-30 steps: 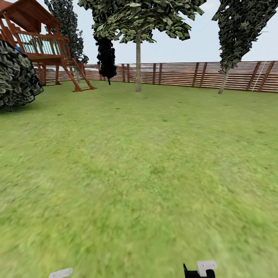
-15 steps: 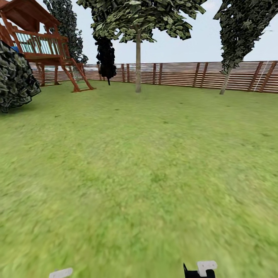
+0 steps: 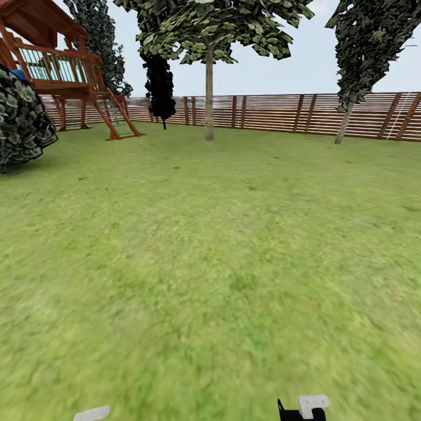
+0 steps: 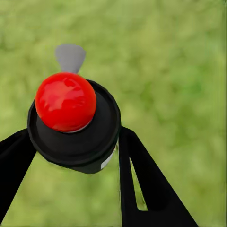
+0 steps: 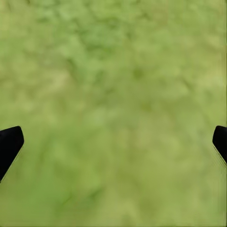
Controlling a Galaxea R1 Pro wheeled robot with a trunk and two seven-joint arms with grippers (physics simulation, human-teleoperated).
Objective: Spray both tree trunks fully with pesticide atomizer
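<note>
The pesticide atomizer (image 4: 73, 120) — black body, red cap — sits clamped in the left tool (image 4: 71, 156) above the lawn (image 3: 210, 263). Beyond it, the straight-trunked tree (image 3: 209, 93) by the fence (image 3: 280, 111) has stayed centred as the view moved forward — the approach continues. The right tool (image 5: 113, 142) is wide and empty.

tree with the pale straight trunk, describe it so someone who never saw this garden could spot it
Look along the slatted wooden fence at the lawn's far edge, right of the red-brown playhouse. The tree stands just in front of the fence near the middle. Its trunk is straight, upright and pale grey-tan under a wide leafy crown, unlike the thin near-black tree to its left and the leaning tree far right.
</note>
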